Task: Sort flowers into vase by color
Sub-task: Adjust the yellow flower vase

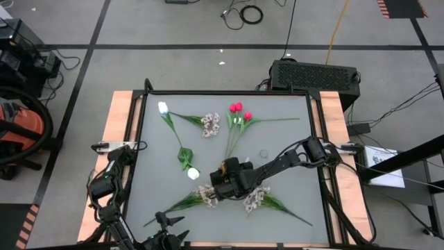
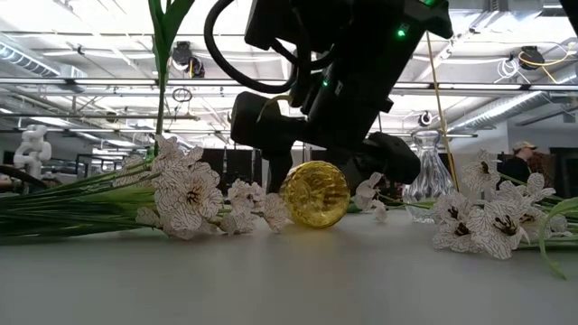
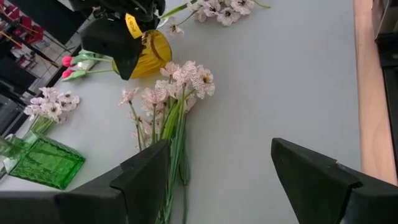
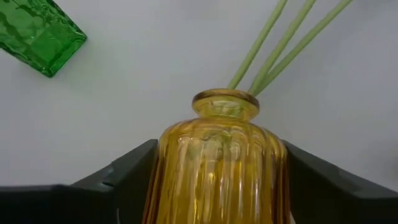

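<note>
Since most flowers are lying loose on the table [image 1: 291,146], the sorting is looking barely begun: nearest, the left gripper [image 3: 217,180] is waiting with fingers spread by a whitish spray [image 3: 180,87], while the right gripper [image 4: 214,180] is pinching a yellow vase [image 4: 214,168] that is lying on its side mid-table. Farther off, a second spray [image 1: 254,200], the white tulips [image 1: 164,108], the green vase [image 3: 46,162] and the clear vase [image 2: 430,177] are sitting untouched. No readable writing is showing.
</note>
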Motion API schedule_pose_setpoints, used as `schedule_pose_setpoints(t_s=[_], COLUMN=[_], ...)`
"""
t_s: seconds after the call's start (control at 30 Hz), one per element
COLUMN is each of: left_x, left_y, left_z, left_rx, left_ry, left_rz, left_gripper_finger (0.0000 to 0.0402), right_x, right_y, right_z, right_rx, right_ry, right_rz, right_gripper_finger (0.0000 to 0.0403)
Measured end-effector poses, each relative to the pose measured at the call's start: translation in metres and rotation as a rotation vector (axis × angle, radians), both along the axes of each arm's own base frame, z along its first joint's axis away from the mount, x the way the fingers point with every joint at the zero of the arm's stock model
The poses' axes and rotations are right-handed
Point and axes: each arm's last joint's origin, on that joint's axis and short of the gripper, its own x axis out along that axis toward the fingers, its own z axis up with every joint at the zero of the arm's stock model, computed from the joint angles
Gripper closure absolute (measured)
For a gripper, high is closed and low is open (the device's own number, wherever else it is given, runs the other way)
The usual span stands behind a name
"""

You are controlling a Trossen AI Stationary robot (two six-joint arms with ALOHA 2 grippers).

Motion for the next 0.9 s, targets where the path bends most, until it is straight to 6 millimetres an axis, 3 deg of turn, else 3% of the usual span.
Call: schedule_pose_setpoints(t_s=[0.17, 0.53, 0.9], left_x=[0.0, 0.0, 0.008], left_y=[0.0, 0.0, 0.006], left_z=[0.0, 0.0, 0.0], left_rx=[-0.001, 0.002, 0.098], left_ry=[-0.001, -0.007, -0.176], left_rz=[0.0, -0.002, -0.041], left_gripper_finger=[0.0117, 0.0117, 0.0117], right_x=[-0.002, -0.012, -0.019], right_y=[0.005, 0.034, 0.052], right_z=[0.001, 0.011, 0.018], right_rx=[-0.045, -0.386, -0.671], right_ry=[-0.019, -0.173, -0.284], right_rz=[-0.001, 0.011, 0.002], right_gripper_finger=[0.0108, 0.0114, 0.0113])
